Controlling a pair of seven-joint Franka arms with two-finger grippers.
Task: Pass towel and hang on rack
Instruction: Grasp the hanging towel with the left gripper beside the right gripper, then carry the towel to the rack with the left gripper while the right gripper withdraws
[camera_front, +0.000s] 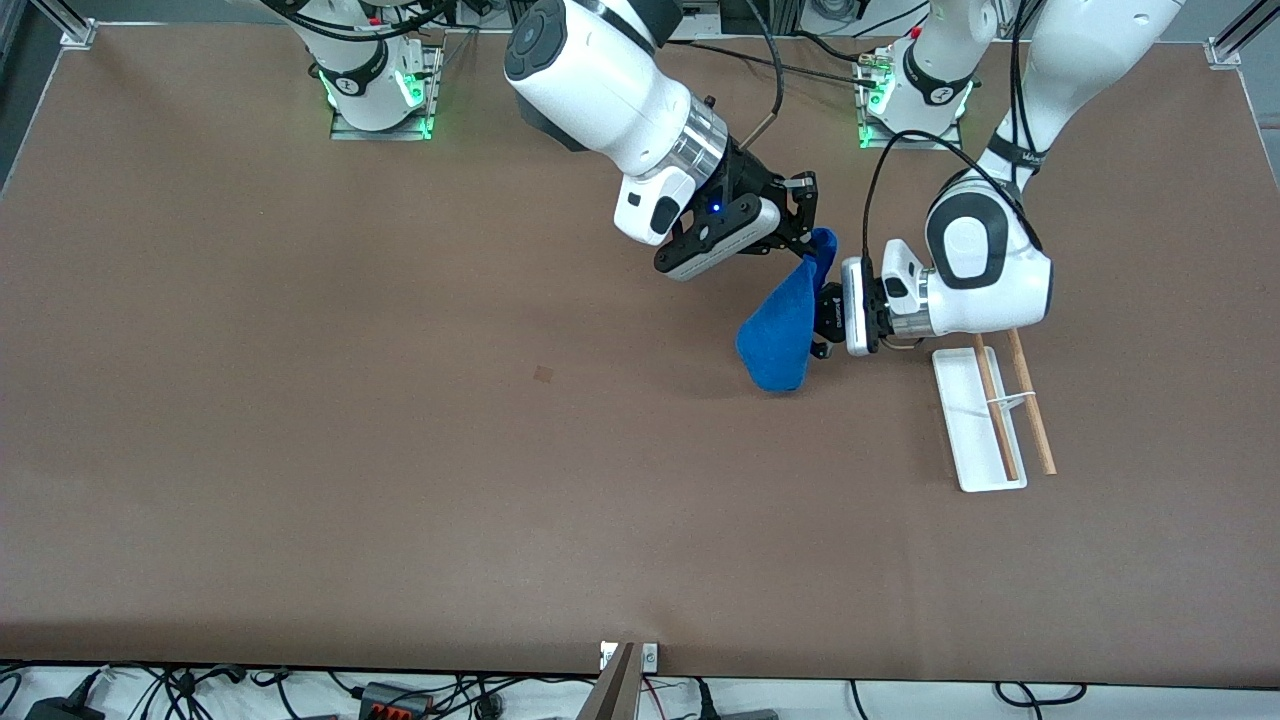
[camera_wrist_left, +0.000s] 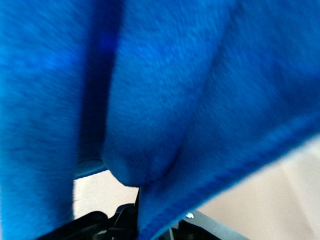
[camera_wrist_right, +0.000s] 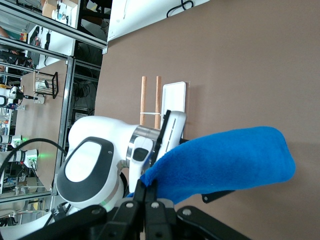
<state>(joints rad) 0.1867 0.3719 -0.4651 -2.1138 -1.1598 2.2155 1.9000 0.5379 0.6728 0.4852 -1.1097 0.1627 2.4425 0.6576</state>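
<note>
Right gripper (camera_front: 812, 238) pinches the blue towel's (camera_front: 782, 330) top corner; cloth hangs below it, above the table (camera_front: 300, 400). Left gripper (camera_front: 826, 322) has closed on the hanging cloth. Rack (camera_front: 975, 425) sits beside the left gripper. Risk, as I judge it: an early release before a firm grasp drops the towel.

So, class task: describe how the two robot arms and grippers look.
Both arms have glossy white rounded shells with black joint caps, black cables and green-lit bases. The right gripper is black with a blue light, behind a silver wrist ring and a white camera block. The left gripper is black too.
</note>
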